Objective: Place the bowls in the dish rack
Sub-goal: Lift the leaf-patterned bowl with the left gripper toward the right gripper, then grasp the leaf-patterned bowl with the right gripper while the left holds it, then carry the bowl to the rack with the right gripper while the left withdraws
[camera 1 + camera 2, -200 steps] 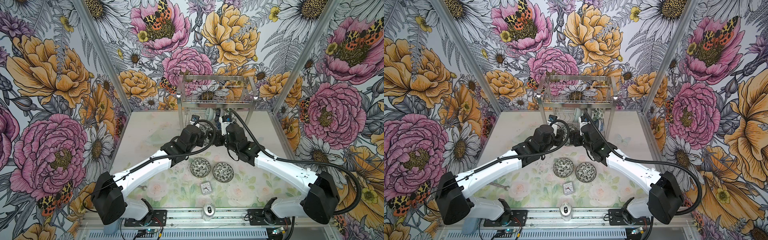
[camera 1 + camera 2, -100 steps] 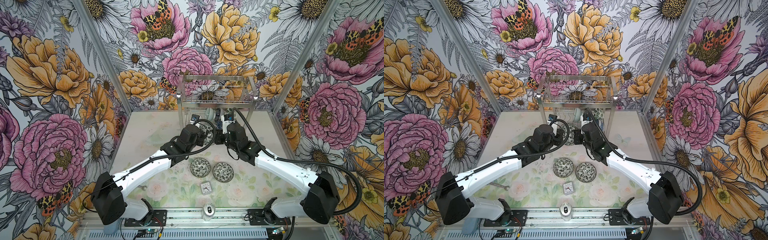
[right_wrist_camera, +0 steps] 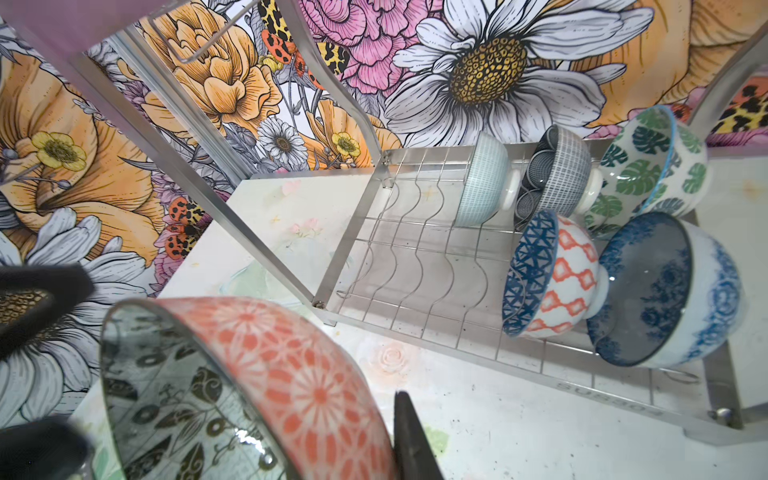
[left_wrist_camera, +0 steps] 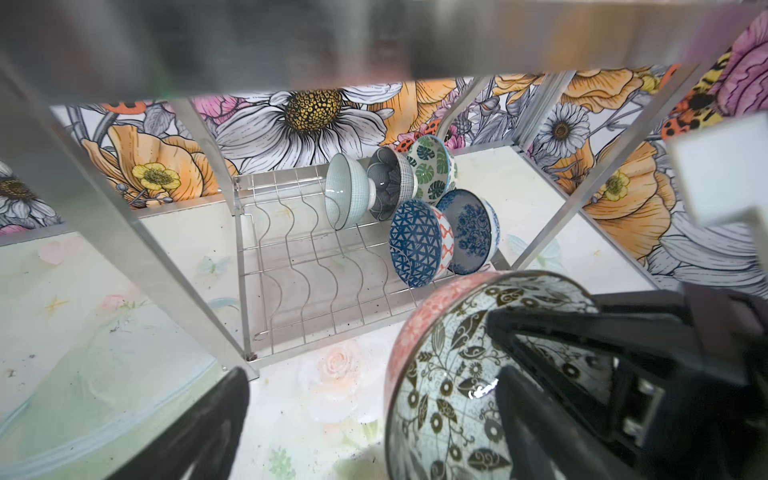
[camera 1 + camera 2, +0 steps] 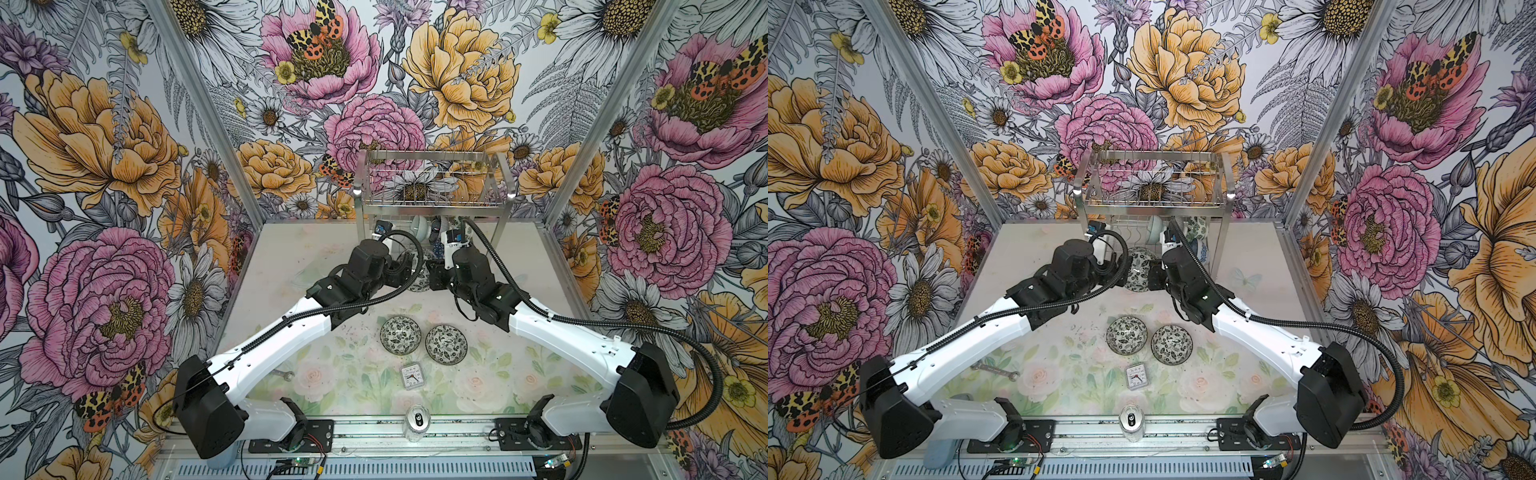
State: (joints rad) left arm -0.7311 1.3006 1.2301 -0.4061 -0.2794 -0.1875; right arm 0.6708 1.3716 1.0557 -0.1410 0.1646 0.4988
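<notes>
The dish rack stands at the back; its lower tier holds several bowls on edge, among them a blue triangle one and a blue floral one. In front of it a pink-sided bowl with black leaves inside hangs between both grippers. My right gripper is shut on its wall, one finger on the pink outside. My left gripper is open, its fingers wide on either side of that bowl's rim. Two black-white leaf bowls sit upright on the table.
A small clock, a can at the front edge and a wrench lie on the table. The rack's legs and upper basket hem in the space around both wrists.
My right gripper closed on the pink-sided bowl, then my left gripper opened and let go of it. My right arm has stayed nearly in place; my left arm has drawn back to the left.
</notes>
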